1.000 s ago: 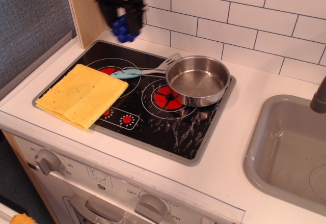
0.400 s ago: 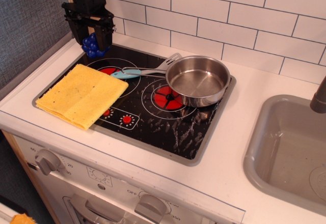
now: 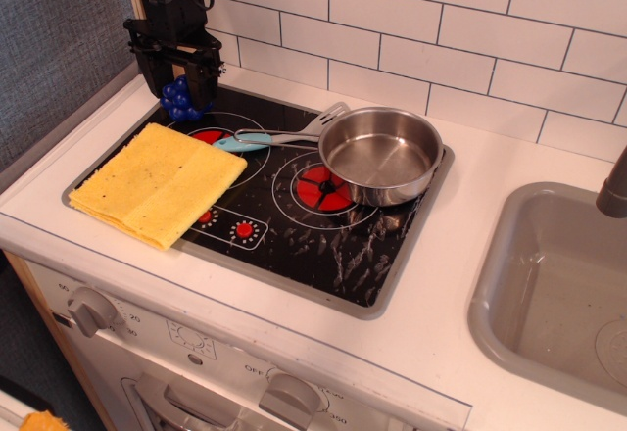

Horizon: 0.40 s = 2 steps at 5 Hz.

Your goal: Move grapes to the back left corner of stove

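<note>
The grapes [image 3: 180,100], a small cluster of glossy dark-blue balls, sit between the fingers of my black gripper [image 3: 180,88] at the back left corner of the black stove [image 3: 294,225]. The gripper is shut on the cluster and holds it at or just above the cooktop surface; I cannot tell whether it touches. The arm rises above it against the wooden panel.
A yellow cloth [image 3: 155,182] covers the stove's front left. A steel pan [image 3: 380,153] sits on the right burner with a blue-handled spatula [image 3: 257,139] beside it. A grey sink [image 3: 558,294] lies at the right. White tiled wall behind.
The gripper with the grapes moved left from above the back edge and came down to the stove's back left corner.
</note>
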Each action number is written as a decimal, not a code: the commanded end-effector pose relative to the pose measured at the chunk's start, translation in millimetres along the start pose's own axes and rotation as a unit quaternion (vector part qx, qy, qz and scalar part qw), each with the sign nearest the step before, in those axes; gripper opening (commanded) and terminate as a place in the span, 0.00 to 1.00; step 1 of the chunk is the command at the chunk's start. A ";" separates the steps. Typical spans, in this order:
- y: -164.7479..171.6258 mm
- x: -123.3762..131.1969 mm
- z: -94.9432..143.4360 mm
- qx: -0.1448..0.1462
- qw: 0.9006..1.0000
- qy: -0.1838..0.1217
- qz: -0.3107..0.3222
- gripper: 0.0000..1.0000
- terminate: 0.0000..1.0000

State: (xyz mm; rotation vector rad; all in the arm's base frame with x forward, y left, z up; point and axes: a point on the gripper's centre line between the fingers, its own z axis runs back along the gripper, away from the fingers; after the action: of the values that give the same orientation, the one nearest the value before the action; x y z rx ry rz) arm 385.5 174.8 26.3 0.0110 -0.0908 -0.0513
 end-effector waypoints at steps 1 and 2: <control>-5.6 -2.2 37.3 0.018 0.999 -0.047 -0.019 1.00 0.00; -17.5 -11.7 72.8 0.030 0.997 -0.071 -0.031 1.00 0.00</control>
State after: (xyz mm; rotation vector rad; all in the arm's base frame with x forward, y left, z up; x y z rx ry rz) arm 372.1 162.4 77.3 0.0374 -0.1803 -0.1017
